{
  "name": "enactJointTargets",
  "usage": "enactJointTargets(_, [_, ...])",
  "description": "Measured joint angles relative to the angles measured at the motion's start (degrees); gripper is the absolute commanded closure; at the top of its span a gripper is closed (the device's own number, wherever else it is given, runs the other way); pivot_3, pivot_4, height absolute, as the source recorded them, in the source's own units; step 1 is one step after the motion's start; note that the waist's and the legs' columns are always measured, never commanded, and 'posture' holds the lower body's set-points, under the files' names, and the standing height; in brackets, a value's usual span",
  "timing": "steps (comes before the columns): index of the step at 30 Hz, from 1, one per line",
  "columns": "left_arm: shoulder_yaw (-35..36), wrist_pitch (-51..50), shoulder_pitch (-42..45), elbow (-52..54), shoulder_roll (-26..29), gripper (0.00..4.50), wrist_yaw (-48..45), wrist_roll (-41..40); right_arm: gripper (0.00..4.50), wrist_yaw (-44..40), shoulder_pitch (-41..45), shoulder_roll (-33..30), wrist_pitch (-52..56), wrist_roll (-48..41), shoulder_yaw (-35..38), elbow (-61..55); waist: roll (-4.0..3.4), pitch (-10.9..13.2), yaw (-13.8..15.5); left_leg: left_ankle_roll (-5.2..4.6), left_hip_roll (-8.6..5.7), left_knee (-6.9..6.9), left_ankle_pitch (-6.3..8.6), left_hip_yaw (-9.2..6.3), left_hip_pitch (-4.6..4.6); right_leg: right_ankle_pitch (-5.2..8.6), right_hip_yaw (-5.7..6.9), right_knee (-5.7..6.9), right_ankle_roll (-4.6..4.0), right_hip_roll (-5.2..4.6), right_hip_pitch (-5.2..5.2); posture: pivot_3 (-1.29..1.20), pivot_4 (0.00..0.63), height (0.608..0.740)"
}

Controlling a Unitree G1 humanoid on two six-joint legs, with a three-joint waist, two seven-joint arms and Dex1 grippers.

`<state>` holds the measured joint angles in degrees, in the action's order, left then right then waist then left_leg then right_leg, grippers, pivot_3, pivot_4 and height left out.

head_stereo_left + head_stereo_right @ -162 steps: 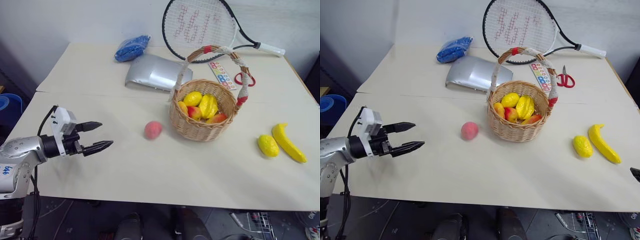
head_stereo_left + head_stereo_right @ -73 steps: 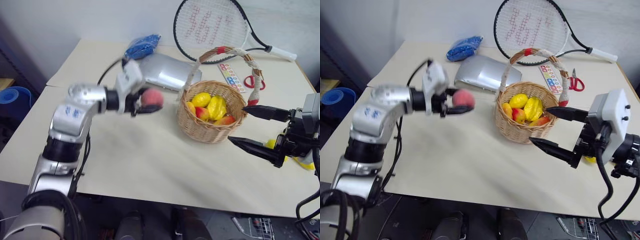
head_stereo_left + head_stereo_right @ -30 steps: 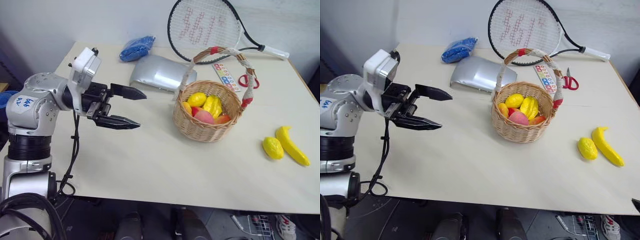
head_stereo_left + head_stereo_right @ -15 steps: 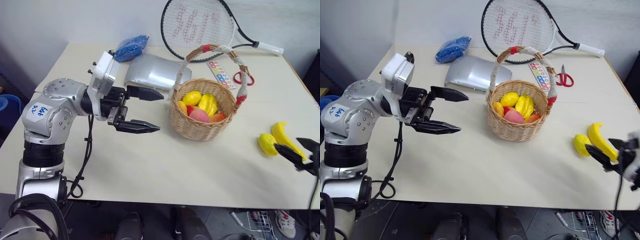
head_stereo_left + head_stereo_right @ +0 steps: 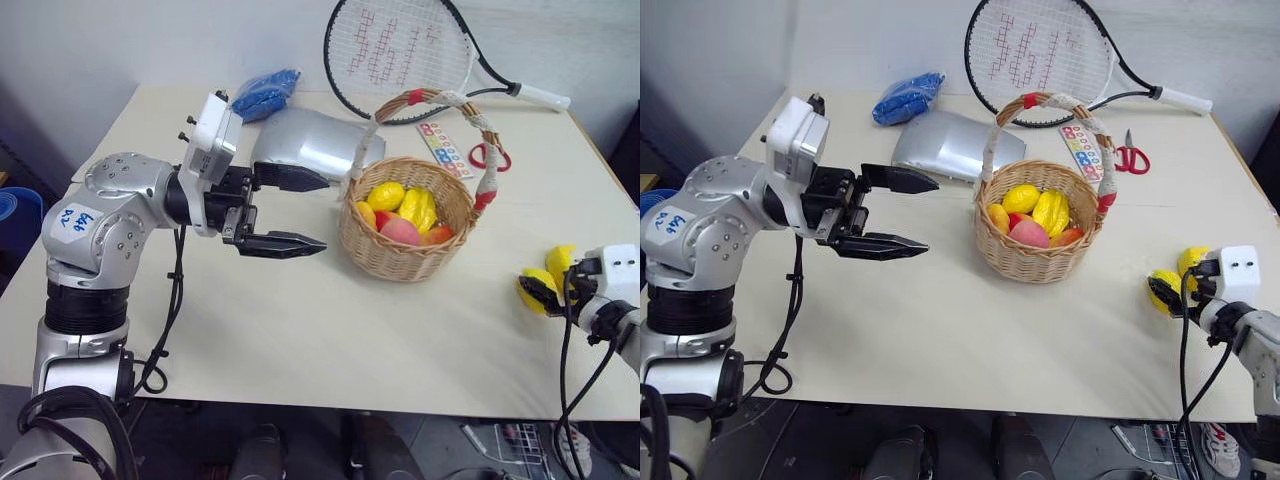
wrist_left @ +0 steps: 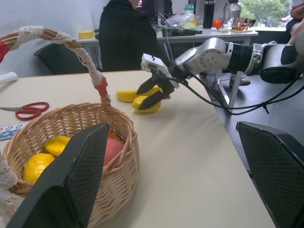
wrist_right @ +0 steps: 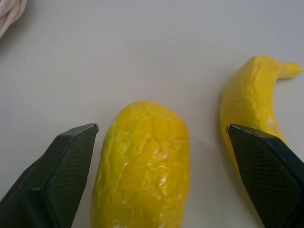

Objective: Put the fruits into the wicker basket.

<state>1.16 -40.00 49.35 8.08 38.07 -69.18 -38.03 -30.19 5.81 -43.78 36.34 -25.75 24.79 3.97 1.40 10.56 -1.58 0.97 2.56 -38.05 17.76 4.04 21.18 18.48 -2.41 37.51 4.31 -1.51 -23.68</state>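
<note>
Lemon (image 7: pixel 142 166) between wide-spread right gripper (image 7: pixel 161 137) fingers, apparently untouched.

— Is any writing to be made out?

— A white sticker (image 5: pixel 75 218) is seen on the silver shell of the left arm (image 5: pixel 120 185); blue handwritten digits are carried on it, apparently "989", though the middle figure cannot be settled.

— Anything else?

— Red marks are painted on the strings of the tennis racket (image 5: pixel 392 50), possibly "361" with a small sign after it; this is not read with certainty. On the card of coloured dots (image 5: pixel 444 148) nothing legible is found.
</note>
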Motion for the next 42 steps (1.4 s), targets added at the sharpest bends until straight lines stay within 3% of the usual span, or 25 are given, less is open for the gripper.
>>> enactJointTargets(2, [-0.06, 0.51, 0.09, -0.54, 0.01, 0.0, 0.29, 0.33, 0.63, -0.03, -0.33, 1.24, -0.27, 0.18, -0.15, 0.58, 0.0, 0.0, -0.01, -0.01, 0.0, 0.0, 0.0, 0.01, 0.0, 0.0, 0.0, 0.0, 0.0, 0.0, 0.0, 0.0, 0.15, 0.74])
enactJointTargets(8, [-0.19, 1.13, 1.06, -2.09, 0.13, 0.0, 0.15, 0.97, 2.57, -1.32, -1.58, 2.31, -0.42, -0.16, 0.36, -0.45, -0.01, 0.0, -0.08, -0.01, 0.03, 0.02, 0.01, 0.02, -0.02, 0.0, -0.01, 0.01, 0.0, 0.02, -0.01, 0.0, 0.15, 0.74])
enactJointTargets(11, [-0.29, 1.15, 1.17, -2.09, 0.16, 0.0, -0.21, 0.97, 2.63, -3.51, -3.48, 2.31, 0.0, -2.35, 1.31, -3.14, -0.01, 0.0, -0.05, -0.03, 0.03, 0.02, 0.02, 0.03, -0.01, 0.0, -0.02, 0.01, 0.0, 0.02, -0.01, 0.0, 0.15, 0.74])
enactJointTargets(14, [-0.56, 1.21, 1.56, -2.35, 0.21, 0.0, -0.39, 0.99, 2.63, -10.42, -8.91, 1.63, 2.8, -10.24, 5.52, -11.76, -0.04, 0.02, 0.03, -0.05, 0.04, 0.03, 0.03, 0.01, 0.01, 0.0, 0.0, 0.0, 0.01, 0.03, 0.0, 0.0, 0.15, 0.74])
enactJointTargets(17, [-0.28, 1.22, 1.8, -2.85, 0.66, 0.0, -0.43, 0.99, 2.63, -19.22, -14.97, -3.22, 8.09, -21.26, 8.67, -25.57, -0.09, 0.05, 0.01, -0.14, 0.06, 0.02, 0.1, -0.02, -0.04, 0.0, 0.03, -0.03, 0.04, 0.03, 0.08, 0.0, 0.15, 0.74])
enactJointTargets(20, [-0.22, 1.37, 1.81, -4.12, 0.7, 0.0, -0.52, 0.99, 2.63, -20.38, -12.79, -7.24, 11.91, -28.07, 8.62, -34.55, 0.12, 0.06, -0.68, -0.15, 0.11, 0.02, 0.1, 0.0, -0.18, -0.03, 0.01, -0.01, 0.05, 0.06, 0.2, 0.0, 0.15, 0.74])
enactJointTargets(22, [-0.09, 1.59, 1.68, -4.5, 0.93, 0.0, -0.6, 1.07, 2.63, -14.88, -4.71, -6.25, 14.15, -28.6, 3.64, -35.44, 0.23, 0.1, -1.04, -0.13, 0.11, 0.01, 0.09, -0.02, -0.18, -0.04, 0.01, 0.0, 0.03, 0.04, 0.19, 0.0, 0.15, 0.74])
enactJointTargets(26, [-1.24, 2.28, 2.26, -4.23, -0.4, 0.0, -0.46, 1.29, 2.63, 4.3, 17.09, 5.06, 18.28, -24.36, -8.61, -32.92, 0.21, 0.14, -1.52, 0.15, 0.05, 0.05, -0.09, -0.03, 0.05, -0.03, -0.01, 0.17, -0.11, -0.01, -0.19, 0.0, 0.15, 0.74])
enactJointTargets(33, [-1.49, 3.46, 2.42, -4.82, 0.06, 0.0, -0.55, 2.18, 2.63, 17.74, 28.41, 12.12, 21.19, -13.7, -20.94, -29.41, 0.15, 0.11, 0.03, 0.31, 0.09, -0.26, -0.19, -0.08, 1.71, 0.05, 0.07, 0.8, -0.18, -0.07, -1.87, 0.0, 0.15, 0.74])
enactJointTargets(40, [-1.47, 4.07, 2.43, -6.73, 0.18, 0.0, -0.9, 2.38, 0.3, 21.79, 29.33, 15.6, 23.08, -13.52, -16.52, -28.84, 0.16, 0.11, -0.01, 0.06, 0.07, -0.98, -0.05, -0.12, 2.02, 0.0, 0.26, 0.77, -0.08, -0.21, -1.89, 0.0, 0.15, 0.74])
enactJointTargets(42, [-1.52, 4.54, 2.62, -6.87, -0.24, 0.0, -0.9, 2.55, 0.04, 22.68, 29.14, 15.57, 24.15, -14.07, -14.03, -29.89, 0.16, 0.11, 0.01, -0.04, 0.04, -1.01, -0.04, -0.13, 1.99, -0.03, 0.24, 0.8, -0.07, -0.19, -1.86, 0.0, 0.15, 0.74])
